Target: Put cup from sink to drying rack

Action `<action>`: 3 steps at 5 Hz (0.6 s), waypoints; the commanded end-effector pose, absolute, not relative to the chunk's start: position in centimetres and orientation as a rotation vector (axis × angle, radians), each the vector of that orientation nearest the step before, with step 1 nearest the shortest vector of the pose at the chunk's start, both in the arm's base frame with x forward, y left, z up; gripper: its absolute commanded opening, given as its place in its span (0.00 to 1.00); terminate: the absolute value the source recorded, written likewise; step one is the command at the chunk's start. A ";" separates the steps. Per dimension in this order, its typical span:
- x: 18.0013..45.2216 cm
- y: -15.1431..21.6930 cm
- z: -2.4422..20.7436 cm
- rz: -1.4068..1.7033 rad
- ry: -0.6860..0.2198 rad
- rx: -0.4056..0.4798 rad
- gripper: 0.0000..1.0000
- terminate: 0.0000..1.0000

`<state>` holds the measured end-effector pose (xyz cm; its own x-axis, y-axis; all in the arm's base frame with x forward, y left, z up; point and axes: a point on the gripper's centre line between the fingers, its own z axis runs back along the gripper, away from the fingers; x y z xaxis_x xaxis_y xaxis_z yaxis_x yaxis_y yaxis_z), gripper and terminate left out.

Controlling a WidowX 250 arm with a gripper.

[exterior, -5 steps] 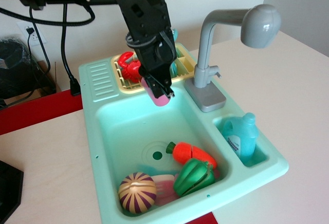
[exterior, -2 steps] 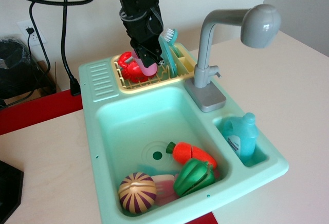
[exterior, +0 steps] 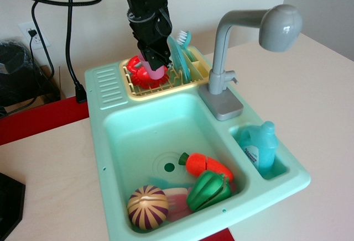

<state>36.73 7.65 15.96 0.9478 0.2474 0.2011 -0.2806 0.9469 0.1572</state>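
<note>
My black gripper (exterior: 154, 64) is shut on the small pink cup (exterior: 155, 73). It holds the cup over the pale-yellow drying rack (exterior: 163, 84) at the back of the mint-green sink (exterior: 166, 136). The cup hangs above the rack's ribs, over a bright red toy (exterior: 138, 69). The basin below is free of the arm.
A teal plate and brush (exterior: 178, 53) stand in the rack's right side. The grey faucet (exterior: 243, 42) rises to the right. In the basin's front lie a carrot (exterior: 207, 165), a green pepper (exterior: 209, 190), a striped onion (exterior: 147, 207) and a flat pale-pink piece (exterior: 178, 202). A blue bottle (exterior: 260, 146) stands in the side well.
My gripper has carried the cup from above the basin's back edge up and back over the drying rack, then moved it slightly left.
</note>
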 end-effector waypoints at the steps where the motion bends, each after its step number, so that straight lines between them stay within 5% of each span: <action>1: 36.8 8.3 16.2 0.263 -0.197 0.195 0.00 0.00; 3: 36.0 8.5 14.1 0.254 -0.150 0.219 0.00 0.00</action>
<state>35.50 8.27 12.54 0.9651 0.2254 0.1331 -0.2499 0.9448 0.2121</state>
